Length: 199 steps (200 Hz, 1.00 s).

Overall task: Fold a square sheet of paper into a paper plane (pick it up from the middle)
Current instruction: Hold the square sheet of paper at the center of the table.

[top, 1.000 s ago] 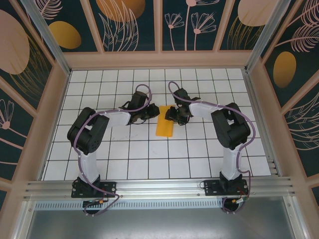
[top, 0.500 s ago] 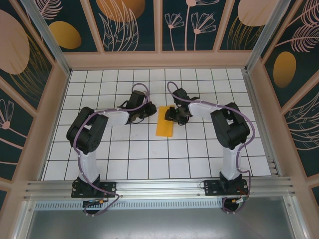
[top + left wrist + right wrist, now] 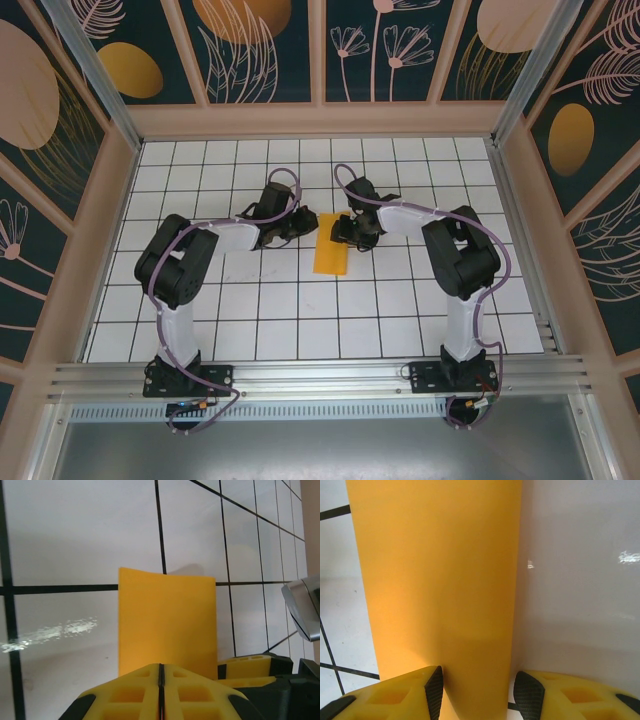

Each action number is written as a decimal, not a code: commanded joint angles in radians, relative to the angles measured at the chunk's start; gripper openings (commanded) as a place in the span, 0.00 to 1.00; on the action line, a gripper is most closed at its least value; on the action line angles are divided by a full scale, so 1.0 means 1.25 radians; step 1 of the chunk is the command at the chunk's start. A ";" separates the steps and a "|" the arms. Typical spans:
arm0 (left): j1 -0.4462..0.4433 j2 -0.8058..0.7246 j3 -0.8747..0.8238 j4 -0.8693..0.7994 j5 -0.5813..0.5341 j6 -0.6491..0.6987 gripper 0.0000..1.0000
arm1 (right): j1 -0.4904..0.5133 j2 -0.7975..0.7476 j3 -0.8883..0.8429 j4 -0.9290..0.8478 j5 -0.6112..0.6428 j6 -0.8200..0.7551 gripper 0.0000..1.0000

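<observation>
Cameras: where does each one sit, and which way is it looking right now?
Top external: above and behind the bases, looking down at the table; both arms, the left gripper, the right gripper and the paper show.
Left wrist: behind the closed left gripper, looking down along it at the paper.
Right wrist: behind the open right gripper, close over the paper.
Shared: all three see the paper.

paper (image 3: 329, 258) on table (image 3: 300, 330), left end effector (image 3: 302, 228) at left, right end effector (image 3: 347, 233) over it
</observation>
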 commanded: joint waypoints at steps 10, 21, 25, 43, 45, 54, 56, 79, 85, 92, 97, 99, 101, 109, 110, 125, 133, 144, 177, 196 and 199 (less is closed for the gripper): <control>0.002 0.032 0.003 0.036 0.073 0.000 0.11 | 0.004 0.171 -0.059 0.017 0.092 -0.029 0.50; 0.002 0.039 0.004 0.035 0.080 -0.001 0.11 | 0.004 0.171 -0.058 0.017 0.091 -0.029 0.50; 0.002 0.041 0.004 0.034 0.081 -0.002 0.10 | 0.004 0.172 -0.058 0.017 0.091 -0.030 0.50; 0.002 0.050 0.008 0.033 0.091 -0.001 0.09 | 0.004 0.173 -0.059 0.016 0.093 -0.031 0.50; 0.001 0.051 0.008 0.033 0.093 0.000 0.09 | 0.004 0.174 -0.060 0.015 0.093 -0.031 0.50; 0.001 0.056 0.010 0.032 0.098 -0.001 0.09 | 0.004 0.173 -0.060 0.015 0.093 -0.032 0.50; 0.001 0.057 0.011 0.033 0.099 -0.001 0.08 | 0.004 0.174 -0.061 0.015 0.093 -0.032 0.50; 0.000 0.068 0.022 0.019 0.101 0.002 0.06 | 0.004 0.172 -0.063 0.017 0.092 -0.032 0.50; -0.001 0.070 0.025 0.016 0.101 0.004 0.06 | 0.004 0.172 -0.063 0.017 0.093 -0.031 0.49; -0.002 0.073 0.027 0.013 0.100 0.006 0.06 | 0.004 0.172 -0.063 0.017 0.093 -0.031 0.49; -0.003 0.076 0.030 0.008 0.101 0.008 0.06 | 0.004 0.172 -0.064 0.018 0.093 -0.031 0.49; -0.004 0.077 0.033 0.006 0.100 0.009 0.06 | 0.004 0.172 -0.064 0.018 0.093 -0.031 0.49; -0.004 0.076 0.034 0.004 0.100 0.009 0.06 | 0.004 0.172 -0.064 0.018 0.093 -0.031 0.50; -0.006 0.083 0.040 -0.005 0.099 0.013 0.06 | 0.004 0.172 -0.065 0.018 0.092 -0.031 0.49; -0.006 0.083 0.041 -0.006 0.099 0.014 0.06 | 0.004 0.172 -0.065 0.018 0.093 -0.031 0.49; -0.010 0.091 0.050 -0.021 0.095 0.018 0.05 | 0.004 0.172 -0.066 0.019 0.092 -0.031 0.50; -0.011 0.094 0.052 -0.028 0.091 0.020 0.05 | 0.004 0.173 -0.066 0.020 0.091 -0.031 0.49; -0.012 0.098 0.057 -0.043 0.082 0.025 0.05 | 0.003 0.173 -0.066 0.020 0.092 -0.031 0.50; -0.013 0.112 0.067 -0.088 0.061 0.033 0.05 | 0.004 0.173 -0.067 0.022 0.092 -0.030 0.50; -0.014 0.120 0.069 -0.117 0.035 0.037 0.05 | 0.004 0.168 -0.068 0.021 0.093 -0.029 0.49; -0.014 0.121 0.069 -0.123 0.030 0.038 0.05 | 0.004 0.166 -0.068 0.021 0.094 -0.028 0.49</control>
